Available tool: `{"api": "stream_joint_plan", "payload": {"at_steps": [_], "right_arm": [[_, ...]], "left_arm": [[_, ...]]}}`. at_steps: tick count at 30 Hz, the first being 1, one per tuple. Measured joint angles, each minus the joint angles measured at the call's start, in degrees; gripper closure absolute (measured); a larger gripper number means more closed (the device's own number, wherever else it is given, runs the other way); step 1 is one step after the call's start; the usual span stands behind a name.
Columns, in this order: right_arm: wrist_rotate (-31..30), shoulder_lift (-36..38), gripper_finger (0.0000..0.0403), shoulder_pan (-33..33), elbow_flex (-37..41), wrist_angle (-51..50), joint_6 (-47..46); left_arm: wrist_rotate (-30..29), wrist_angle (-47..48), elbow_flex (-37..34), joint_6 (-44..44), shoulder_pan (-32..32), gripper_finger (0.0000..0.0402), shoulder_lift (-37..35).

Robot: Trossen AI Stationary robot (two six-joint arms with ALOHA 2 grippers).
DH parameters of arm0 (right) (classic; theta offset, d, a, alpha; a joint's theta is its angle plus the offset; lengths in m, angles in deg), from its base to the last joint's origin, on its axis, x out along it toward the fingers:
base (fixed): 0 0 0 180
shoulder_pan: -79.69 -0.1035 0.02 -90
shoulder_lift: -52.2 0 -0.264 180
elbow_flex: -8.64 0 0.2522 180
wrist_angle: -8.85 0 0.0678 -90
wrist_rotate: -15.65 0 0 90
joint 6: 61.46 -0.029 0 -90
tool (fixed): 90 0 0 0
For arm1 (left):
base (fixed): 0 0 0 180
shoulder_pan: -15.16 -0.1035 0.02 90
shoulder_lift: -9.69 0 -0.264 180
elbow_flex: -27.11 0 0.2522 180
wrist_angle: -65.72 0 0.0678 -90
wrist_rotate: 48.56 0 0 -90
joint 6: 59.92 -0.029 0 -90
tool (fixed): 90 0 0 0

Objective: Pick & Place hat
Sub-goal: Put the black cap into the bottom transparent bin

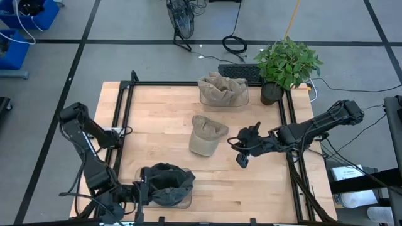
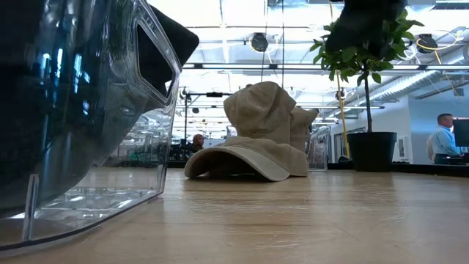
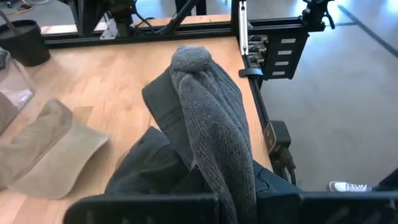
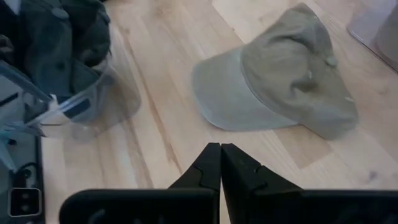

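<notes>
A soft tan cap (image 1: 206, 134) with a curved brim lies crumpled mid-worktop (image 1: 264, 182). The right pincer (image 1: 242, 152), fingers together and empty, hovers just beside it. The left pincer (image 3: 214, 186) is clamped on a dark knit hat (image 3: 202, 118) over the clear bin (image 1: 182, 202).

The left arm folds in a sharp elbow along the left edge of the table and runs down to the near edge, where the left gripper (image 1: 143, 191) is held high with its wrist pointing toward the table's middle; its fingers are pressed together on a fold of grey knitted fabric (image 3: 208, 130). The right arm reaches in from the right edge, stretched nearly straight and sloping down toward the table's centre. The right gripper (image 4: 220, 163) hangs well above the wood, its two dark fingers touching along their length, with nothing between them.
</notes>
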Motion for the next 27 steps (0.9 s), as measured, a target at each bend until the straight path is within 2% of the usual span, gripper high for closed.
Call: {"api": "stream_joint_plan", "payload": {"at_steps": [6, 13, 18, 23, 27], "right_arm": [[-0.2, 0.0, 0.0402, 0.0, 0.0, 2.1, -1.5], [-0.3, 0.0, 0.0402, 0.4, 0.0, 4.6, -3.2], [-0.5, 0.0, 0.0402, 1.4, 0.0, 5.1, -4.3], [-0.5, 0.0, 0.0402, 2.6, 0.0, 6.1, -4.7], [-0.5, 0.0, 0.0402, 3.3, 0.0, 7.1, -4.3]], "left_arm": [[1.6, -14.5, -11.6, -5.2, 0.0, 0.0397, -5.6], [3.7, -29.9, -24.1, -6.3, 0.8, 0.0397, -10.0], [5.0, -33.8, -27.7, -4.3, 0.8, 0.0391, -10.0], [5.0, -33.4, -28.4, -3.9, 0.7, 0.0391, -10.0], [5.0, -32.2, -28.4, -0.3, 0.3, 0.0377, -10.0]]}}
